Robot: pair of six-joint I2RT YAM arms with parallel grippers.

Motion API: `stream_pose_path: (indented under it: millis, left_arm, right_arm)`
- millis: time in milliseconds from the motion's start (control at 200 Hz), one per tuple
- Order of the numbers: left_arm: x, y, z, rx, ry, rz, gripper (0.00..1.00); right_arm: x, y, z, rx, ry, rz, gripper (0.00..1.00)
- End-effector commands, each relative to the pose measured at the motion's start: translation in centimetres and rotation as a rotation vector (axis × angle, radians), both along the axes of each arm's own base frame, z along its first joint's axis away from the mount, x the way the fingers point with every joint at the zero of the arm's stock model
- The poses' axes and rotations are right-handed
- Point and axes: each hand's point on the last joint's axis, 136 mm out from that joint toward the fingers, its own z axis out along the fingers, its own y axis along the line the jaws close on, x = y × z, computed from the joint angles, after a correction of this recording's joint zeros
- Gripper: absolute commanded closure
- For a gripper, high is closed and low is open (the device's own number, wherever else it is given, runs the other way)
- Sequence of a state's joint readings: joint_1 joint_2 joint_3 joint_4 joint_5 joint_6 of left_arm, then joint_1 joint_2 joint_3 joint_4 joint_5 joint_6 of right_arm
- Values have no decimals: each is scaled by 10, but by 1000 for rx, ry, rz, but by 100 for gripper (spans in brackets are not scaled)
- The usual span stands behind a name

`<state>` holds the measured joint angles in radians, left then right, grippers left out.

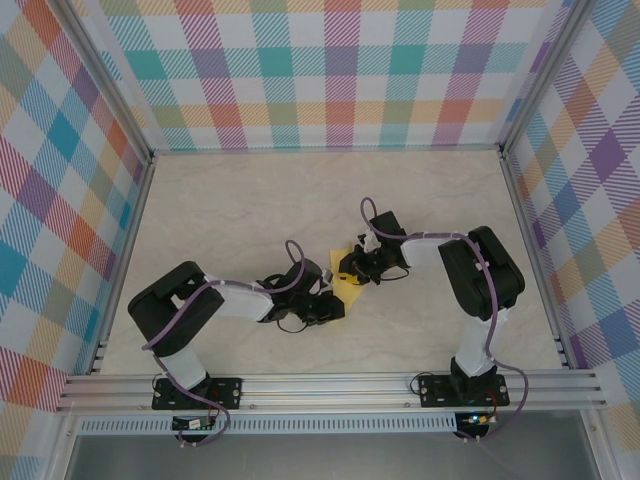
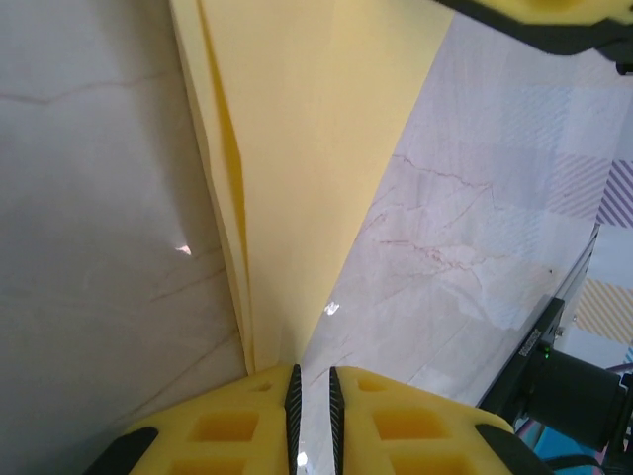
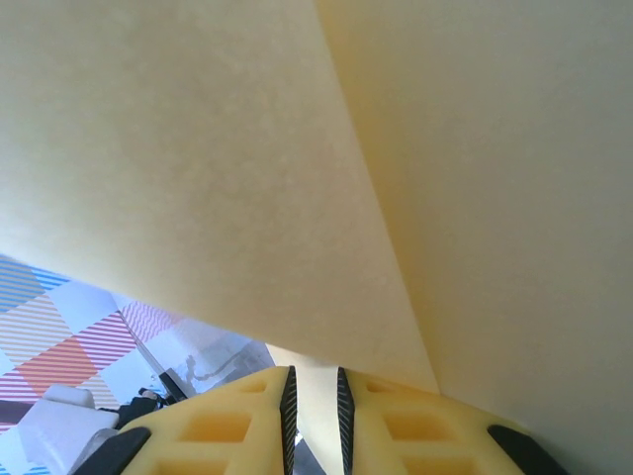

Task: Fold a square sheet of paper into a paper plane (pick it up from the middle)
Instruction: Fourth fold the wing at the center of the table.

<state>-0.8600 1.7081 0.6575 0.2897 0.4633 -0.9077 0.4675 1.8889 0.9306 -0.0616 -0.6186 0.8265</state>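
top external: the square sheet of paper (image 1: 350,290) stretches between the arms, left gripper (image 1: 337,300) part open at its near end, right gripper (image 1: 358,272) at its far end.

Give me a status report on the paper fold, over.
Left tool part open by the yellow paper. Right tool part open by it too. Paper creased, between both tools. No obstruction seen.
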Motion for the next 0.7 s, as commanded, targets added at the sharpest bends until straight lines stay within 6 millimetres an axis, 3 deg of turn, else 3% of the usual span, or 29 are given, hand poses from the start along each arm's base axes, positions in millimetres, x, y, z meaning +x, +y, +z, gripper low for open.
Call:
stream_pose_path:
  millis: [0,155,325,445,695]
  left_arm:
    - [-32,17,-15,59,109,-48,82]
    - [-21,18,12,-3,28,13,82]
    - [16,37,47,22,-95,196,82]
    - [37,25,68,-28,-134,255,81]
    - [59,-9,53,-45,-111,269,82]
  right_arm:
    - [-43,-51,-80,-308,186,-49,78]
    - [-43,-50,-79,-298,190,-59,78]
    - [-42,-49,-75,-291,183,-82,78]
    - [-40,-49,-73,-295,179,-86,78]
    - [-39,-48,-72,-288,178,-83,78]
